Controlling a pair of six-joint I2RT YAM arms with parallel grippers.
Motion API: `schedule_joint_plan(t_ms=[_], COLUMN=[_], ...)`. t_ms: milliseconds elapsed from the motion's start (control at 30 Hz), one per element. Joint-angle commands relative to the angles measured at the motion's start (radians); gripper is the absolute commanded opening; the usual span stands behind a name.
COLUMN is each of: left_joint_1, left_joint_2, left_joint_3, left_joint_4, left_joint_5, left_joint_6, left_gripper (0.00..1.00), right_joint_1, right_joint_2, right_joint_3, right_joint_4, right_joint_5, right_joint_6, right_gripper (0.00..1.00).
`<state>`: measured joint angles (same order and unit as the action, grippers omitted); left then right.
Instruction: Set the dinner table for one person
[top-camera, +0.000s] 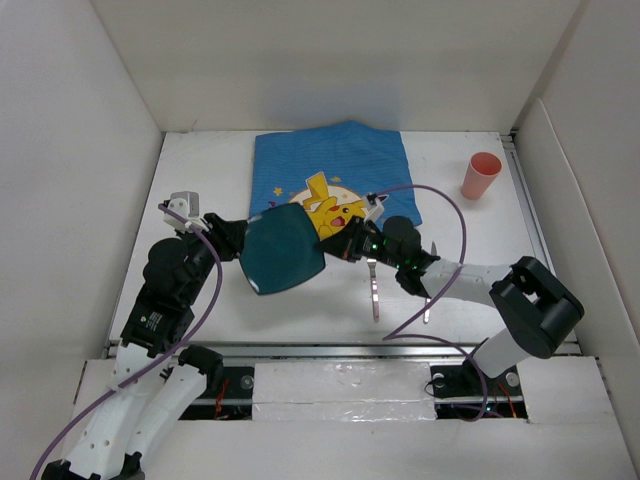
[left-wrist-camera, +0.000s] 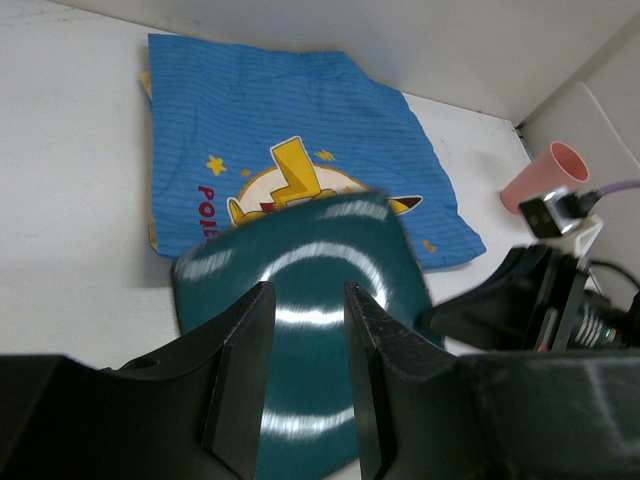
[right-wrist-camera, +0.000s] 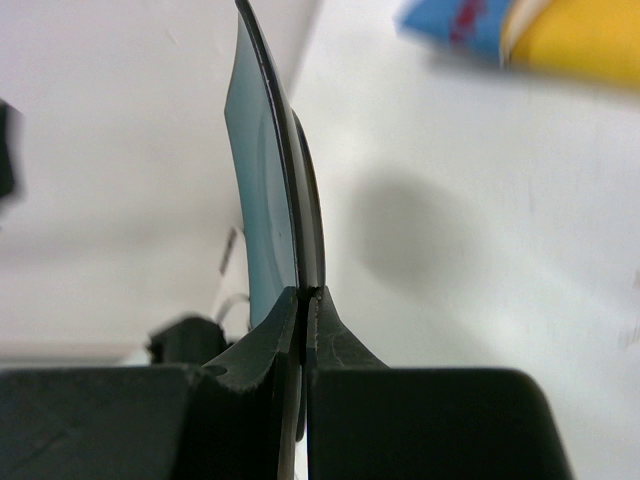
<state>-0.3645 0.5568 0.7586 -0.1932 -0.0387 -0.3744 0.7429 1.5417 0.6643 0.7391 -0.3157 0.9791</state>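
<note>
While the right gripper (right-wrist-camera: 303, 292) pinches the dark teal plate (top-camera: 285, 250) by its rim at mid-frame over the dinner table (top-camera: 200, 305), the left gripper (left-wrist-camera: 308, 295) stands half apart by the plate's left edge, near the blue cloth (top-camera: 300, 165).

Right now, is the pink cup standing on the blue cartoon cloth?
No, the pink cup stands on the bare white tabletop, apart from the blue cartoon cloth.

Dinner table (top-camera: 200, 170): blue cloth (top-camera: 330, 165) far ctr, pink cup (top-camera: 482, 176) R, cutlery (top-camera: 374, 295) near.
</note>
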Motion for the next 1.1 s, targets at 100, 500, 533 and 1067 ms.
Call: schedule_joint_plan(t_ms=[100,500,533,1067], left_joint_1=[0.004,0.004,0.004,0.004], left_joint_2=[-0.029,-0.034,-0.034,-0.025], left_joint_3=[0.018,0.013,0.013,0.008], left_joint_4=[0.015,0.021,0.018,0.023], left_joint_5=[-0.033,-0.020,-0.018,-0.006], left_joint_6=[0.002,0.005,0.006,0.005], left_gripper=[0.31,0.31,0.31,0.31], right_joint_1=[-0.186,-0.437,-0.447,-0.501], right_joint_2=[-0.028,0.346,0.362,0.607], right_joint_3=[0.224,0.672,0.679,0.775], right_joint_4=[0.111,-0.181,-0.179,-0.210], right_joint_5=[-0.049,-0.194,-0.198,-0.220], right_joint_6=[0.029,-0.068,-0.060,-0.048], right_gripper=[0.00,0.00,0.00,0.00])
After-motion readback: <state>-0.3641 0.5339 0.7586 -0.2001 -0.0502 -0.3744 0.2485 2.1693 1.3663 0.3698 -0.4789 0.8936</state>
